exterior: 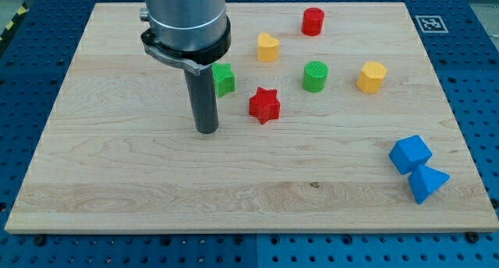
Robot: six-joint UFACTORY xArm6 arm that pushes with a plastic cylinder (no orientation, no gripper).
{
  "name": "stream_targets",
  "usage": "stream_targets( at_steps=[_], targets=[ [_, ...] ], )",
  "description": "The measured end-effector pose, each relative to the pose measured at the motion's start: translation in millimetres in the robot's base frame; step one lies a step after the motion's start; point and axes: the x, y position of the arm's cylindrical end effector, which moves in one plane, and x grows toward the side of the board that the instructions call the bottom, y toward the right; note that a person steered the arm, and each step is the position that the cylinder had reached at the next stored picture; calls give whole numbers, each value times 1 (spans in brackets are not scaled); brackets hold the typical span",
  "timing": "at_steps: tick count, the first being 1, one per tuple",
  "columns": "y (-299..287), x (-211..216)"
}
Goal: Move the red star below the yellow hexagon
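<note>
Red star [264,104] is found near the middle of the wooden board [117,182], a little toward the far edge, lying flat and touched by nothing. My tip [207,130] is planted on the wood to the star's left, near it but clearly apart, and nothing is held or pressed by it (being a bare rod, it can only shove). The yellow hexagon [372,76] sits well toward the right edge, farther from the near edge than the star.

The step in hand is judged to be the opening approach, with the push itself not yet begun. A good push would be made from the star's left side, driven toward the right edge and slightly toward the near edge, so that the star ends directly beneath the hexagon. The line of travel should be kept on the near side of the green cylinder [315,75], which lies between star and hexagon. Contact is best centred on the star, since its points may let it spin off the rod.

Elsewhere, a green block [223,79] is partly hidden behind the rod, a yellow heart-like block [267,47] and a red cylinder [313,21] stand toward the far edge, and two blue blocks [417,167] rest touching by the near right corner. The board lies on a blue perforated bench [468,81].
</note>
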Motion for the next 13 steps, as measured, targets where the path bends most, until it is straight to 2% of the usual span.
stream_targets(
  at_steps=[2, 3, 6, 8, 11, 13],
  targets=[
    [18, -26],
    [23, -26],
    [85, -30],
    [87, -56],
    [129, -30],
    [185, -29]
  ],
)
